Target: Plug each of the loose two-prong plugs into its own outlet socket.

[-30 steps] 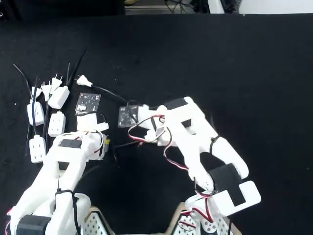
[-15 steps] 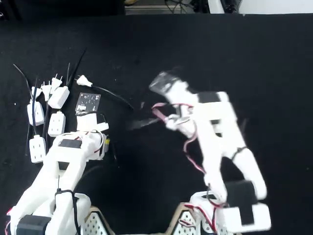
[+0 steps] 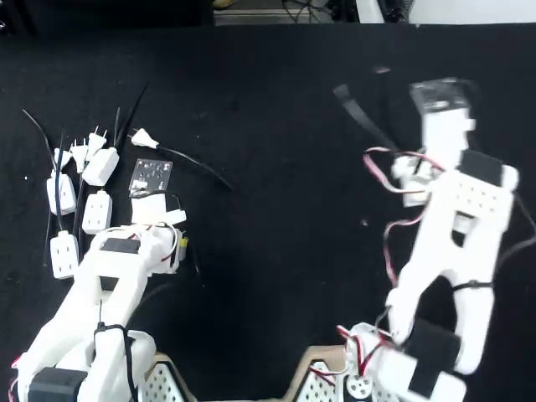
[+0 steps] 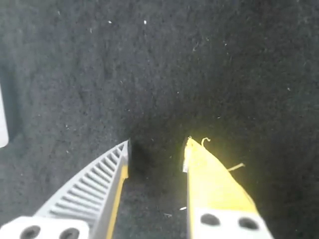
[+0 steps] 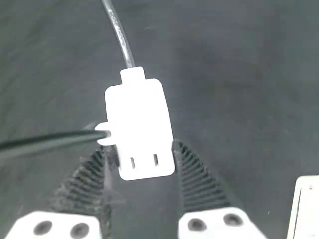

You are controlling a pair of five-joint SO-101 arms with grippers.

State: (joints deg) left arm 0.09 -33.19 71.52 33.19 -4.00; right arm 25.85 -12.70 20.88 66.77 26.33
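Note:
My right gripper (image 5: 139, 150) is shut on a white outlet socket (image 5: 139, 130), its two slots facing the camera and a black cable (image 5: 117, 35) running off its far end. In the high view this gripper (image 3: 437, 105) is raised over the far right of the table, with the cable (image 3: 358, 109) trailing to its left. Loose two-prong plugs (image 3: 144, 138) (image 3: 95, 139) and several white sockets (image 3: 96, 211) lie at the far left. My left gripper (image 4: 155, 152) stands open over bare black cloth beside that cluster, holding nothing.
Black cables and thin ties (image 3: 40, 130) run among the plugs and sockets at the left. A white edge (image 4: 3, 119) shows beside the left gripper. A black cloth (image 3: 276, 100) covers the table.
The right arm has swung from the table's middle up and over to the far right, carrying the socket and its cable. The left arm has stayed put.

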